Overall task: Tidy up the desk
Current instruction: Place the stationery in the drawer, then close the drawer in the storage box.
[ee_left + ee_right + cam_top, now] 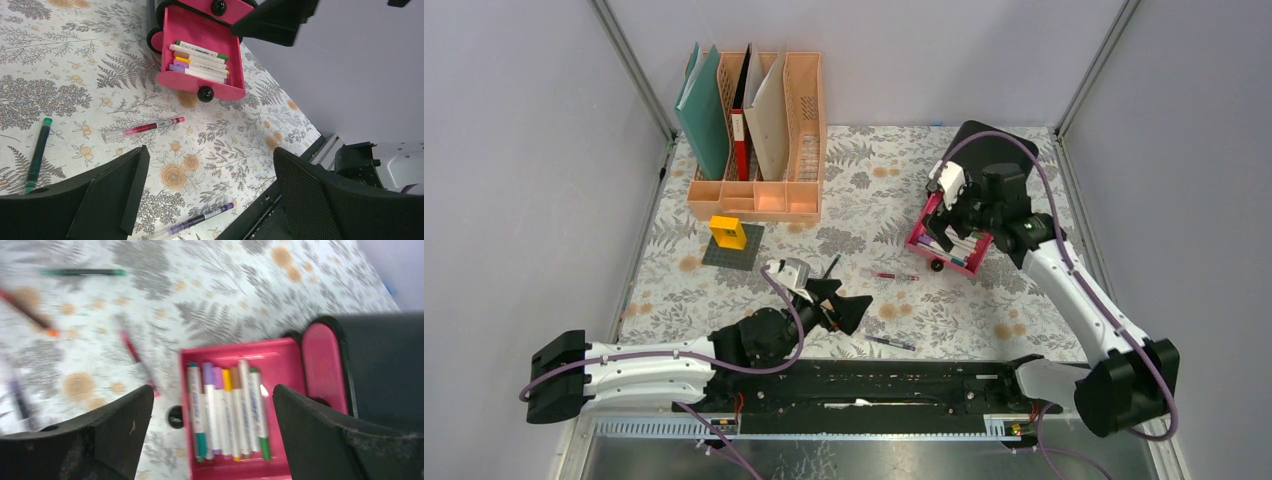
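Print on the markers (227, 410) in the pink drawer (280, 352) is too blurred to read. The worktop (984, 310), white cloth with grey ferns and tan flowers, spans the space between grey walls (524, 150), loose pens (37, 155) scattered on it. The left gripper (211, 155) hangs spread wide and empty near a red pen (145, 128); the right gripper (212, 390), equally wide, grasps nothing above the drawer.

Pink drawer (195, 27), fern-print desk (75, 65) (tan-orange flowers)
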`<state>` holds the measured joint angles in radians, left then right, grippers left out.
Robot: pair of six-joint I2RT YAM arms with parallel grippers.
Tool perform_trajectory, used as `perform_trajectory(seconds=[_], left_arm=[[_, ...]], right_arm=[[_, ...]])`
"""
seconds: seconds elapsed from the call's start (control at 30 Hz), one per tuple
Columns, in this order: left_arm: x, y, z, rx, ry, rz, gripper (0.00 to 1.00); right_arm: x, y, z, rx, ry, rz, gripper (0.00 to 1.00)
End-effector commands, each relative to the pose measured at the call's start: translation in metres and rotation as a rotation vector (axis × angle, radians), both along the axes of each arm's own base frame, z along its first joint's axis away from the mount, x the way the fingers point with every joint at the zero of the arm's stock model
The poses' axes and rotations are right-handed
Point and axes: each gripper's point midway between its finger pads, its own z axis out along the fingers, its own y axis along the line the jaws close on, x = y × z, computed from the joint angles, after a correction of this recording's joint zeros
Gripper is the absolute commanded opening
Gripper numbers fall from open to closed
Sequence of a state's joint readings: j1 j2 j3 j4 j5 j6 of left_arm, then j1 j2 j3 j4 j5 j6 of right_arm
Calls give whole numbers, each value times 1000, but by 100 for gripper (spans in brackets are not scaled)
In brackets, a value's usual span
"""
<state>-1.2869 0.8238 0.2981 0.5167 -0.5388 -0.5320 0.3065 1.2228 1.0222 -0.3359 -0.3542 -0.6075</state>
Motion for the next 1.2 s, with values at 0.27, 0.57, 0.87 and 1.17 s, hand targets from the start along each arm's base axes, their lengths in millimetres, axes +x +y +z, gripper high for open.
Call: perform_trajectory(seconds=[0.27, 0.57, 0.87, 1.17], left_arm=[[1, 9, 8, -54, -8, 25, 99], [2, 10, 6, -55, -2, 34, 99], [3, 10, 4, -54, 4, 39, 99], [3, 12, 1, -57, 10, 44, 99]], right_arm=[[-95, 51, 6, 268, 92, 418, 100], [-115, 39, -32, 120, -19, 577, 100], [-117, 21, -68, -71, -81, 674, 86], [-109, 10, -98, -206, 4, 663, 22]])
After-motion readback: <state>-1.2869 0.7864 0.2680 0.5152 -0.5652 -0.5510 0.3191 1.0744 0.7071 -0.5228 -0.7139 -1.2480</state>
